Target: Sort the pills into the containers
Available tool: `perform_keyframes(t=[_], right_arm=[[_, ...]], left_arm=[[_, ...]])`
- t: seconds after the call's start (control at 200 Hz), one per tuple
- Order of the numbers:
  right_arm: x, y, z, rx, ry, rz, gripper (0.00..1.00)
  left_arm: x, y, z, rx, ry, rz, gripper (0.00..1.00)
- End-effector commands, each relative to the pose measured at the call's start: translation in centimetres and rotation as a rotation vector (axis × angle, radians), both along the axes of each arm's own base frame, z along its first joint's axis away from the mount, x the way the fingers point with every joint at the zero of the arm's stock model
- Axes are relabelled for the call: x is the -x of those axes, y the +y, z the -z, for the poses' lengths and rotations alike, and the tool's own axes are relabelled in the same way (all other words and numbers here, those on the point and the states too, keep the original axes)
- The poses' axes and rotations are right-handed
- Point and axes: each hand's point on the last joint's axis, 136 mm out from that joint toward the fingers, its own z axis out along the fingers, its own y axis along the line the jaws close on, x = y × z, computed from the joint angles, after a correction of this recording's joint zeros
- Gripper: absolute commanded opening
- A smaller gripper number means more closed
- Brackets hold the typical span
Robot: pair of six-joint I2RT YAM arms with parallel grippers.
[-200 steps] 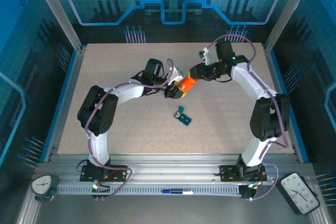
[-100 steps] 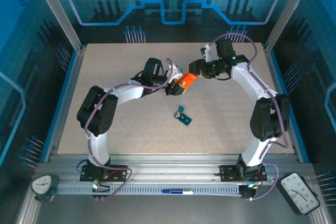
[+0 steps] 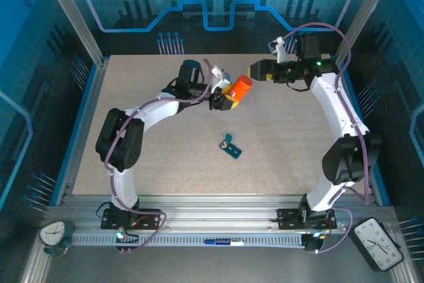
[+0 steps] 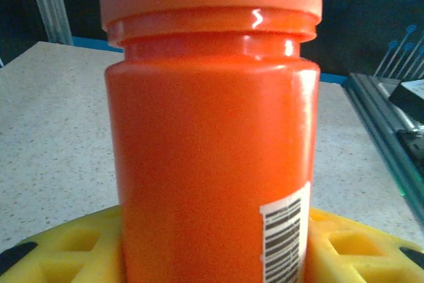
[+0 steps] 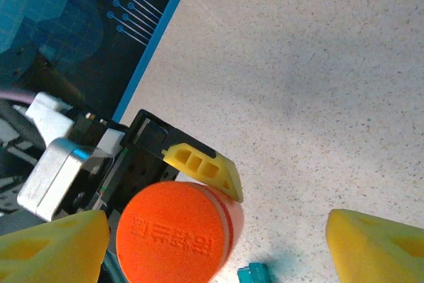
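1. Orange bottle [image 3: 238, 89] opening is, by my reading, the step in hand. Its cap [image 5: 173, 238] is still on, so no pills can yet reach the teal pill box [image 3: 231, 147].
2. The pill box lies flat near the middle of the table [image 3: 132, 157], a little toward the near edge and well apart from both grippers.
3. The left gripper [image 3: 225, 99] is clamped on the lower body of the bottle. In the left wrist view its yellow pads [image 4: 59, 250] press either side of the base.
4. The bottle is held above the table's far half, about midway between the left and right edges. It is tilted, with the cap pointing toward the right arm.
5. The right gripper [image 3: 255, 71] stands just beside the cap without touching it. Its yellow fingers [image 5: 53, 246] are spread wide, nothing between them.
6. The left arm bends out toward the left edge, then reaches in toward the far middle. The right arm rises along the right edge and turns leftward at the far side.
7. The next move probably calls for the right fingers to close squarely round the cap and twist while the left grip stays firm.
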Motion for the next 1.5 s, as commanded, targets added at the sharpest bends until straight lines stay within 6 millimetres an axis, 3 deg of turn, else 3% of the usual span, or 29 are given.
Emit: perform_keyframes(t=[0.0, 0.485, 0.85, 1.061, 1.281, 1.491], right_arm=[[1.6, -0.1, -1.7, 0.028, -0.114, -0.119, 0.85], [3.5, 2.7, -0.5, 0.080, -0.156, -0.344, 0.86], [3.5, 4.0, 0.6, 0.065, -0.119, -0.379, 0.80], [3.5, 3.9, 0.4, 0.072, -0.128, -0.370, 0.83], [3.5, 3.4, -1.4, 0.044, -0.169, -0.343, 0.84], [3.8, 3.6, -0.8, 0.044, -0.139, -0.359, 0.84]], left_arm=[[1.8, 0.2, -2.8, 0.024, -0.003, 0.106, 0.00], [2.7, 0.2, -3.2, 0.014, 0.062, 0.165, 0.00], [2.8, 0.3, -3.1, 0.012, 0.069, 0.169, 0.00], [2.8, 0.2, -3.0, 0.012, 0.073, 0.172, 0.00], [2.8, 0.2, -2.8, 0.010, 0.078, 0.171, 0.00], [2.8, 0.2, -3.0, 0.013, 0.075, 0.175, 0.00]])
